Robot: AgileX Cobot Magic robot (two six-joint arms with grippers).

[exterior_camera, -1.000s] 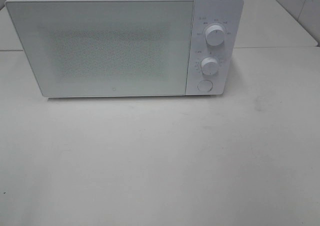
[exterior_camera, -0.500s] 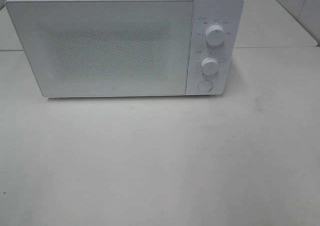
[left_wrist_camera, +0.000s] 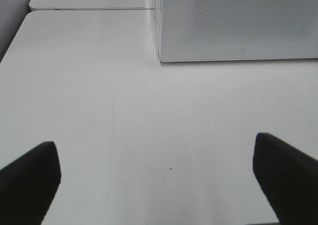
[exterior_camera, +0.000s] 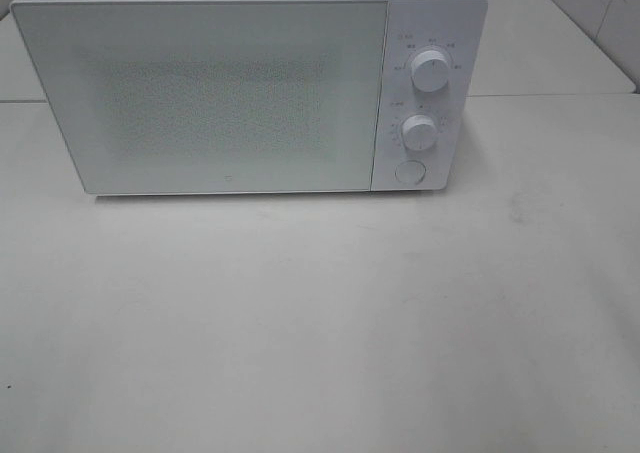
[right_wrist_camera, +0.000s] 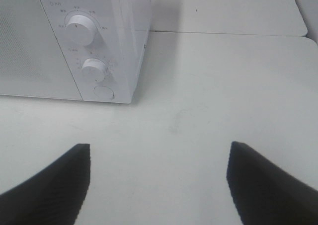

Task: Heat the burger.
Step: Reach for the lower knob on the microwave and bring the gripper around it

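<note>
Left gripper (left_wrist_camera: 155, 158) spread wide, empty, above the table (left_wrist_camera: 124, 86). White microwave (exterior_camera: 250, 88), door (exterior_camera: 200, 153) shut — the burger shows nowhere, perhaps inside. Right gripper (right_wrist_camera: 158, 153) spread, empty, facing the dials (right_wrist_camera: 81, 29). Nothing has moved this past second — arms apparently idle.

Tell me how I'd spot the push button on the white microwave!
Find the white microwave at the back of the table. Right of its door, a big knob sits above a smaller knob. The button is the flat circle lowest down, with no marks around it.
</note>
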